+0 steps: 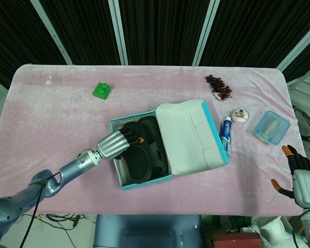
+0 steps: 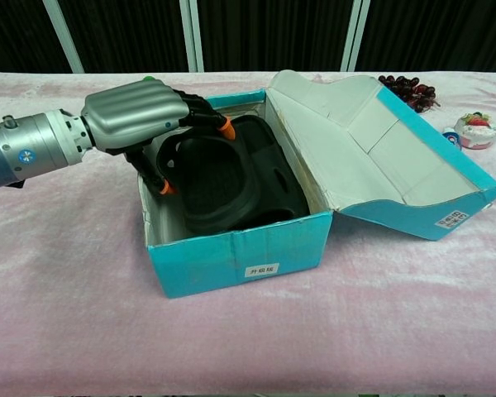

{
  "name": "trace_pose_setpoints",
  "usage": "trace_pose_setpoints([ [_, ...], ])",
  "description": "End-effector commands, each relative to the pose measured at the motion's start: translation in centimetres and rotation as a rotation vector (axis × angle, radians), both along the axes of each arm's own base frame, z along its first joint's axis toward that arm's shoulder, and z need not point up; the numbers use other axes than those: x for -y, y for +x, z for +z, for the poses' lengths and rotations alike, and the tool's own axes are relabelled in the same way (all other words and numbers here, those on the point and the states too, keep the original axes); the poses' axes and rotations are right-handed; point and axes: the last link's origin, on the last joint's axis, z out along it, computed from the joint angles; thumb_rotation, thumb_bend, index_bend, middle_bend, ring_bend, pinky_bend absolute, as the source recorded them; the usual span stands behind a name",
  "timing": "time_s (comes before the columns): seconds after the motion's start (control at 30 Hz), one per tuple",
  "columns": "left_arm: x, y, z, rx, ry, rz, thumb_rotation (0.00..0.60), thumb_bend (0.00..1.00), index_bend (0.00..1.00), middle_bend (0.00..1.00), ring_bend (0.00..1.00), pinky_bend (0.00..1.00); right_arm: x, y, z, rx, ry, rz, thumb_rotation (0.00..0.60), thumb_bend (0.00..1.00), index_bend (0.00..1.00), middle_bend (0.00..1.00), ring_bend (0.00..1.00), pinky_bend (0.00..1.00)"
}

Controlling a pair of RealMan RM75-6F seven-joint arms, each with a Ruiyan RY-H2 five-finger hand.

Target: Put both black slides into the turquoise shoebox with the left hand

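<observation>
The turquoise shoebox (image 1: 144,181) (image 2: 240,252) stands open at the table's middle, with its white-lined lid (image 1: 188,137) (image 2: 372,141) folded out to the right. Two black slides lie inside it. One slide (image 2: 277,178) lies along the right side. The other slide (image 1: 137,160) (image 2: 211,182) sits low in the left half, and my left hand (image 1: 115,145) (image 2: 136,116) still grips its strap from the box's left wall, fingers curled over it and thumb underneath. My right hand (image 1: 298,174) hangs off the table's right front corner, fingers apart and holding nothing.
A green brick (image 1: 101,91) lies at the back left. Dark grapes (image 1: 218,86) (image 2: 405,87), a small round tin (image 1: 239,115) (image 2: 475,130), a toothpaste tube (image 1: 226,136) and a blue lidded container (image 1: 271,126) lie right of the box.
</observation>
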Motion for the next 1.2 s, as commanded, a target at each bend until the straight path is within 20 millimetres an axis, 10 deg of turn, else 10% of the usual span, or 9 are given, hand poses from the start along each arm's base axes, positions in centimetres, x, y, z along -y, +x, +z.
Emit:
trace_pose_setpoints([
  [0.03,0.0,0.0,-0.4,-0.019,0.002,-0.006,0.600,0.28,0.28,0.34,0.20,0.32,0.0,0.0,0.1,0.002,-0.001,-0.002,0.600,0.14,0.00,0.04,0.12,0.15],
  [1.2,-0.3,-1.5,-1.3,-0.284,0.078,-0.114,0.600,0.28,0.28,0.34,0.19,0.30,0.1,-0.1,-0.1,0.022,0.015,-0.023,0.600,0.14,0.00,0.04,0.12,0.15],
])
